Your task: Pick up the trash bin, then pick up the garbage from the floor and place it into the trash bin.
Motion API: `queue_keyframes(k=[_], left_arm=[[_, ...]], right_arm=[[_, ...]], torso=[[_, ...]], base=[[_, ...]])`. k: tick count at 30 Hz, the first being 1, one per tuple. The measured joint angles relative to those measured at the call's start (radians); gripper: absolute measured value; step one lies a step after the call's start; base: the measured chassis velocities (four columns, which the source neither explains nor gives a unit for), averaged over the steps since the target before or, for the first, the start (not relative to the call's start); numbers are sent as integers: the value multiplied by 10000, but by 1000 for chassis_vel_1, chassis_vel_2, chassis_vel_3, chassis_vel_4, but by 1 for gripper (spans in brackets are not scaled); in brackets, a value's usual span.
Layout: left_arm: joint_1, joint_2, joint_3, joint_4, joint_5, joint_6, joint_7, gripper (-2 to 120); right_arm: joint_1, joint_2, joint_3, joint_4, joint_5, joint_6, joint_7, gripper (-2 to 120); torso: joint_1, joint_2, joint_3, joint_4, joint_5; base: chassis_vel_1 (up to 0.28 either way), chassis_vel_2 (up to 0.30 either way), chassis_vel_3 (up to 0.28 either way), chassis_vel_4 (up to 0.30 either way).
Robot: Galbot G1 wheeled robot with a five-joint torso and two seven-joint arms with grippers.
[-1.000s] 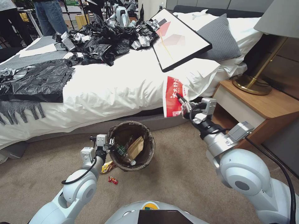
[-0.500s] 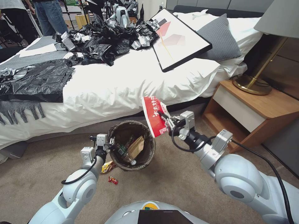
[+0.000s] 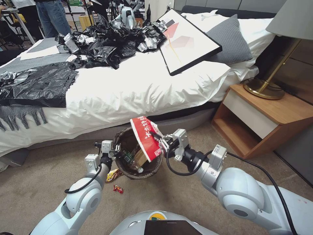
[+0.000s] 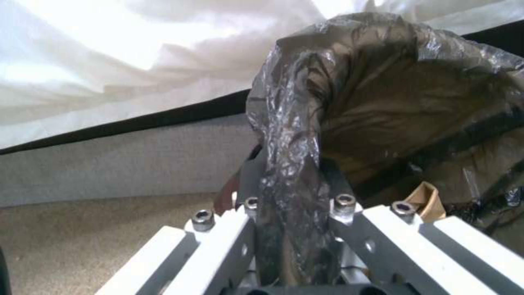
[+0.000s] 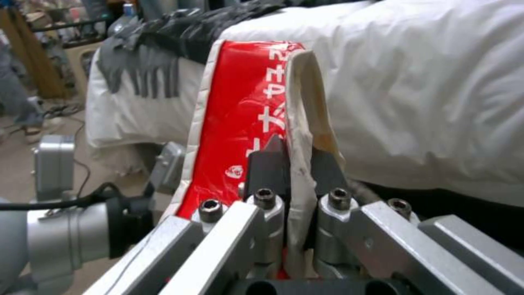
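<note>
Red-and-white cup [image 3: 145, 138] clenched in right pincer [image 3: 158, 141] over trash bin [image 3: 157, 164]; left pincer [image 3: 114, 151] grips rim. Off-centre release could drop it outside.

Bedroom, white-sheeted bed [image 3: 137, 85], wooden nightstand [image 3: 270, 114], brass lamp [image 3: 270, 81]

Trash bin [image 3: 138, 153] liner: thin crinkled dark plastic film, glossy. Red-and-white cup [image 3: 145, 138]: flattened coated paper, shiny red print, matt cream edge. Right gripper [image 5: 292, 164]: bare brushed metal links, matt dark fingers. Carpet [image 3: 182, 195]: short matt pile. Nightstand [image 3: 277, 111]: smooth wood
</note>
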Motion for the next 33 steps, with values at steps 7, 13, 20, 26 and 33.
queue_keyframes(k=[7,13,20,26,33], left_arm=[[-1,-35,2,-51,5,0,2,5],[12,-49,-54,-108,6,0,3,5],[-28,-41,-86,-139,-25,-1,0,5],[-85,-41,-63,-137,-44,0,-4,5],[-141,-27,-46,-100,-94,-1,-10,5]], right_arm=[[2138,494,-1888,-652,347,-58,220,0],[2879,918,-2792,-1151,482,-148,459,0],[2932,1061,-3119,-1507,492,-244,598,0],[2917,1055,-3152,-1580,490,-272,614,0],[2795,1111,-3192,-1776,400,-340,727,7]], torso=[[0,0,1,4,-1],[0,0,1,2,-1],[0,0,0,1,-1],[0,0,1,1,-1],[1,0,0,1,0]], base=[[0,0,0,0],[0,0,0,0],[0,0,0,0],[0,0,0,0],[0,0,0,0]])
